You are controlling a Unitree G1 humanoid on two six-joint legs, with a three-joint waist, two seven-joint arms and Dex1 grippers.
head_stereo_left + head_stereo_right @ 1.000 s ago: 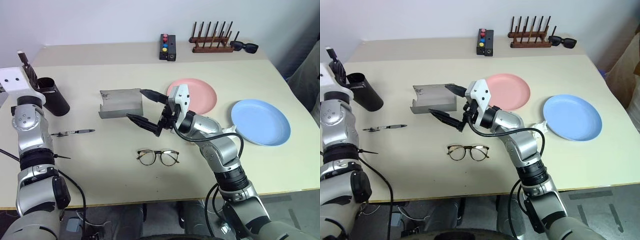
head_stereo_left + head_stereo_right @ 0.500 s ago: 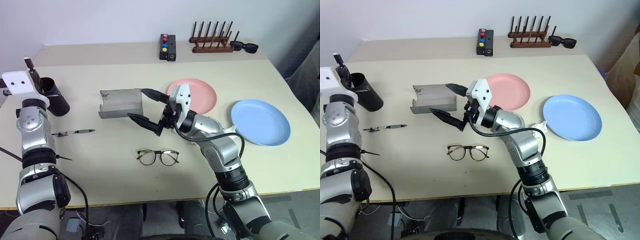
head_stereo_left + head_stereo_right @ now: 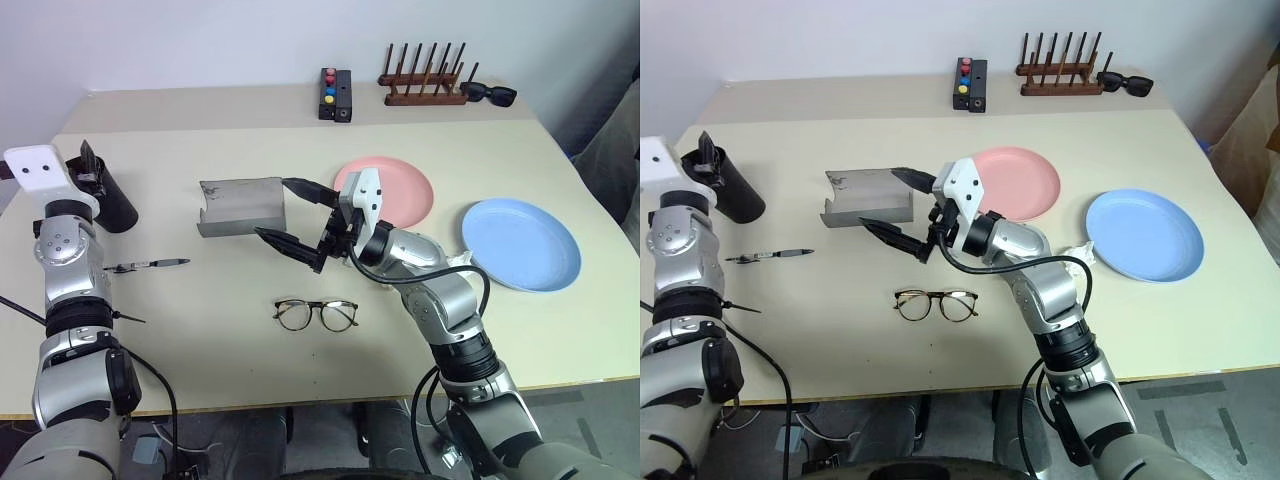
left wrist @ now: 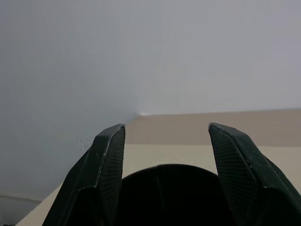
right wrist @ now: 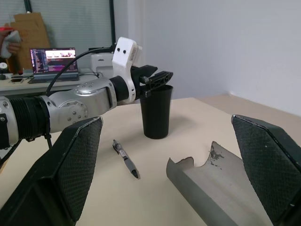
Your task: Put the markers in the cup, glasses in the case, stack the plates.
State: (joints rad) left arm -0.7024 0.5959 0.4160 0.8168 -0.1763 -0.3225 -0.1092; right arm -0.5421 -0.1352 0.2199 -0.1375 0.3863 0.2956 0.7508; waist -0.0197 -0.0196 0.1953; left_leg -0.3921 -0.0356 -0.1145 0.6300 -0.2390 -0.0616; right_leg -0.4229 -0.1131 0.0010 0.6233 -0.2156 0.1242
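A: Take the case [image 3: 241, 206] as your landmark. It lies open on the surface [image 3: 200, 330], in the middle.

B: Where are your two grippers against it?

A: Your right gripper [image 3: 290, 221] hovers just beside the case's right end, its fingers [image 3: 309, 190] spread wide with nothing between them. Your left gripper [image 3: 706, 158] is well off to the case's left, right over the rim of the cup [image 3: 725, 190]. In the left wrist view its fingers [image 4: 107, 160] stand apart, with the dark mouth of the cup between and below them, and nothing gripped.

B: And the markers?

A: You can see one dark pen-like marker [image 3: 150, 264] lying flat on the surface, to the left of the case and nearer to you, between the case and the cup. You cannot make out a second marker with any certainty.

B: The glasses?

A: The glasses [image 3: 316, 314] rest on the surface on the near side of the case, a little to its right, arms folded out of sight.

B: The plates?

A: The pink plate [image 3: 400, 192] sits just right of the case, partly behind your right gripper. The light blue plate [image 3: 521, 244] lies further right, apart from the pink one, not stacked.
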